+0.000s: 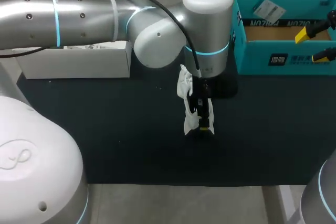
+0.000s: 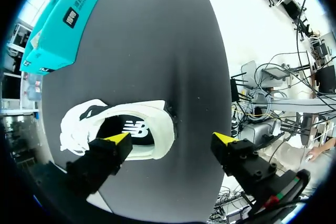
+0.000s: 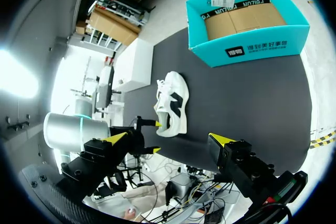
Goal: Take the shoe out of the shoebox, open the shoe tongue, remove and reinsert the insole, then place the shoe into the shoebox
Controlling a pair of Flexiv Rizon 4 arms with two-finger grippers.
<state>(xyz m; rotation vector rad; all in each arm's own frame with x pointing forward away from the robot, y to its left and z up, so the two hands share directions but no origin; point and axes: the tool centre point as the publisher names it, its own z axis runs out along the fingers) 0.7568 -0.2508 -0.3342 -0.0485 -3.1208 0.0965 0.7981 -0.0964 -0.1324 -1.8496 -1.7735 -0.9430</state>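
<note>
Dark mat [image 1: 131, 129] covers the table, and the white shoe [image 1: 185, 88] stands on it near the middle, already out of the teal shoebox [image 1: 262, 51]. The shoebox sits open at the far right corner, well apart from the shoe. I judge it is left there so that the shoe can go back in at the end. A white box [image 1: 79, 61] lies at the far left.

The left gripper [image 1: 203, 124] hangs directly above the shoe with its fingers spread wide and pinching nothing. This looks like a preparation for the tongue or the insole, so the task seems to be at an early step. The right gripper [image 1: 313, 45] waits beside the shoebox, its fingers also spread and empty, probably to leave room for the other arm.

From the head view the left arm hides most of the shoe. The left wrist view looks straight down into the opening. There the insole [image 2: 137, 128] appears to be in place, with one fingertip over the rim and the other over bare mat. The right wrist view alone shows the whole shoe from the side.
</note>
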